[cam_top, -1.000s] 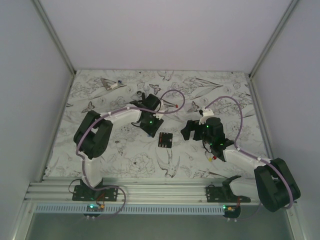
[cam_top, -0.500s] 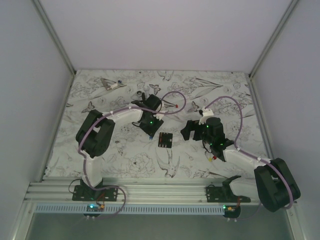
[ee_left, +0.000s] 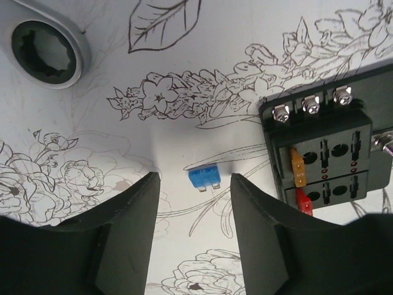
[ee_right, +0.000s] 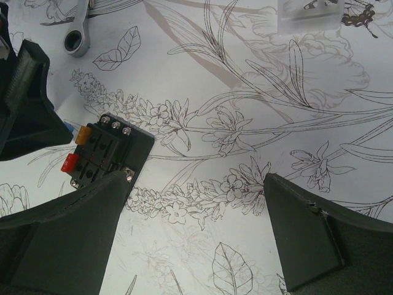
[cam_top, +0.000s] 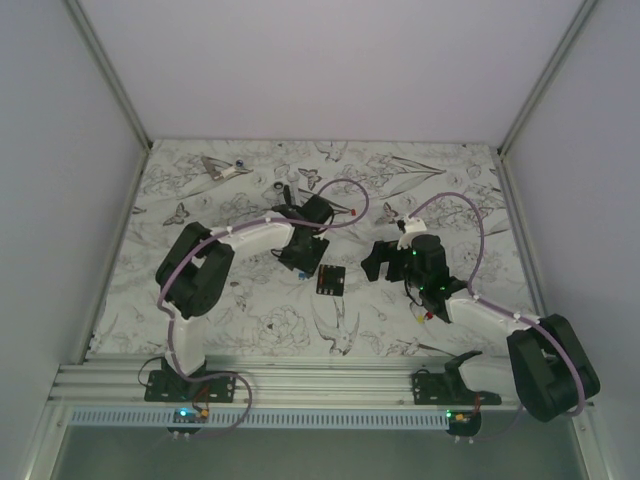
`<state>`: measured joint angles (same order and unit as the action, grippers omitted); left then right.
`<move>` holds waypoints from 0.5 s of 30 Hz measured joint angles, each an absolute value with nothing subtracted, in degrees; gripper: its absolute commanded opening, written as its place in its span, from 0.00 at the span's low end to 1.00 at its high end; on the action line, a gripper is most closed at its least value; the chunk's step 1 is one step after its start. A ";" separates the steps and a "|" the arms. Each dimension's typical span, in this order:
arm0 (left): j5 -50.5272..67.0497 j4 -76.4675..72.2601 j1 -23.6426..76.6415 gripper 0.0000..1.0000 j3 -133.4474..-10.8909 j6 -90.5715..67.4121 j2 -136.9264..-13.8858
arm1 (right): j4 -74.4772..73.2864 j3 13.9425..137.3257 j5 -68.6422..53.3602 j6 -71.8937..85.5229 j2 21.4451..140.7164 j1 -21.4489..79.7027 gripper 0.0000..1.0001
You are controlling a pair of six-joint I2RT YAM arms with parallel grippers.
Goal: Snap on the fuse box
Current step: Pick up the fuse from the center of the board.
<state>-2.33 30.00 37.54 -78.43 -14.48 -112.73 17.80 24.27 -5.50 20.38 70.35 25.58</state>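
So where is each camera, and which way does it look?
Top: high behind the arms, looking down at the table; both arms show.
Left wrist: looks down past the left gripper at a blue fuse and the fuse box.
Right wrist: looks down past the right gripper; fuse box at left.
Shared: fuse box, in all three.

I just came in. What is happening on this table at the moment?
The left arm's fingers stand open above a loose blue fuse that lies on the table beside the black fuse box, not gripping it. The right arm's fingers hang wide open and empty near the box, which already holds an orange fuse and a red fuse.
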 measured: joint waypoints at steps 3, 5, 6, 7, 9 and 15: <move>-3.51 30.00 37.82 0.48 -79.00 -16.95 -112.75 | 17.78 24.27 -5.50 20.38 70.32 25.58 1.00; -4.08 30.02 37.82 0.47 -79.24 -18.28 -112.90 | 17.78 24.27 -5.50 20.38 70.32 25.58 1.00; -4.23 30.02 37.85 0.46 -79.29 -18.87 -113.01 | 17.78 24.27 -5.50 20.38 70.32 25.58 1.00; -4.43 30.04 37.85 0.46 -79.33 -19.55 -113.16 | 17.78 24.27 -5.50 20.38 70.32 25.58 1.00; -4.47 30.02 37.89 0.47 -79.35 -20.27 -113.54 | 17.78 24.27 -5.50 20.38 70.32 25.58 1.00; -5.08 30.09 38.41 0.45 -79.40 -23.07 -114.06 | 17.78 24.27 -5.50 20.38 70.32 25.58 1.00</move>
